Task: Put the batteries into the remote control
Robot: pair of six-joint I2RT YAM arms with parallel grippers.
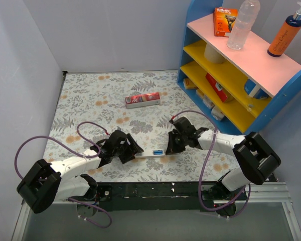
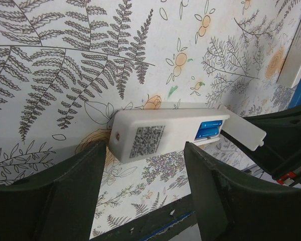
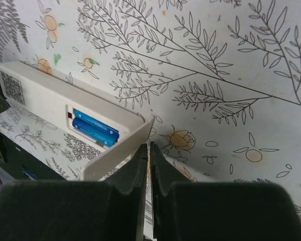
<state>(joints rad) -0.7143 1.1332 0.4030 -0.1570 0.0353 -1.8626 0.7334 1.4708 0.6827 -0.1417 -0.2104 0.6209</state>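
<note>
White plastic remote control (image 2: 155, 135): one, lying back-up on the floral tablecloth (image 1: 90, 95) near its front edge, between my two grippers. Blue batteries (image 3: 95, 130): two, side by side in the open bay. Battery cover (image 3: 115, 155): ajar, angled off the bay's far end. My left gripper (image 2: 145, 148): jaws apart, flanking the coded end. My right gripper (image 3: 149, 148): jaws closed to a slit at the cover's corner; I cannot tell whether they pinch it.

The orange razor pack (image 1: 224, 21) says Gillette. The remote control (image 2: 165, 131) has a square code (image 2: 146, 141) on it. The curly writing on the orange bottle (image 1: 285, 36) is too small to read.
</note>
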